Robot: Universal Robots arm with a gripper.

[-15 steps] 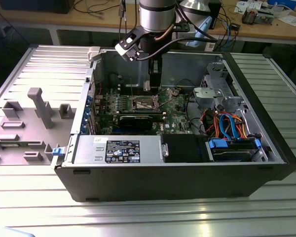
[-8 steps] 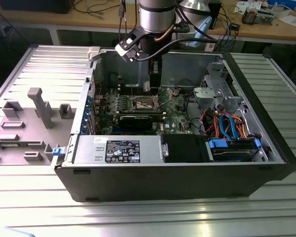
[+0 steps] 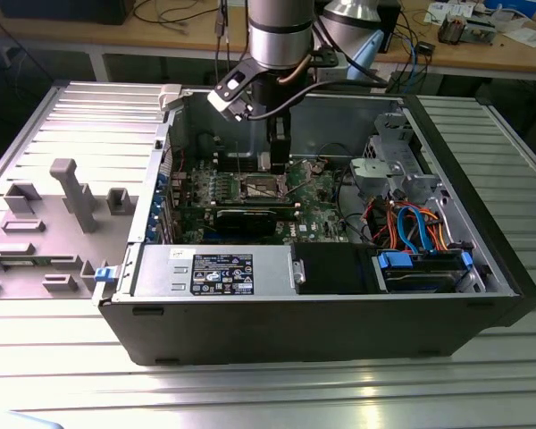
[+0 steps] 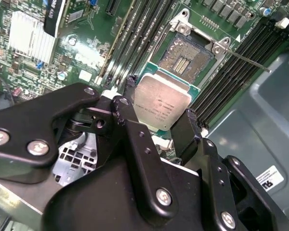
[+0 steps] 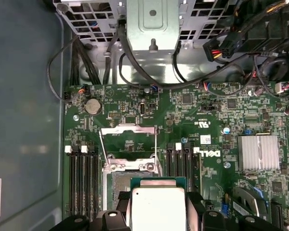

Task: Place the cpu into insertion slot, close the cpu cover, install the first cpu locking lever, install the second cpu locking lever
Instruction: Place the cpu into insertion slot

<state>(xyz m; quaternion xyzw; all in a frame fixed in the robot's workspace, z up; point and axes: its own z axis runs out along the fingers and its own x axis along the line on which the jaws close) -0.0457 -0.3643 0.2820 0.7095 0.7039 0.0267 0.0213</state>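
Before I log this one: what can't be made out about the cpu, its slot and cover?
- cpu underside: turned away in both wrist views; the fingers cover two edges.
- insertion slot: in the first wrist view the cpu hides its near part.
- cpu cover: open, but its tilt cannot be read from above in the first wrist view.
- Height of cpu over slot: cannot be judged from these angles.

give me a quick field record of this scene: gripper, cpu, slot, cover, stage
gripper: shut on cpu, inside the computer case
cpu: held by its edges, metal top showing, not seated
insertion slot: empty, pin field exposed
cpu cover: swung open, off the slot
stage: cpu not yet placed
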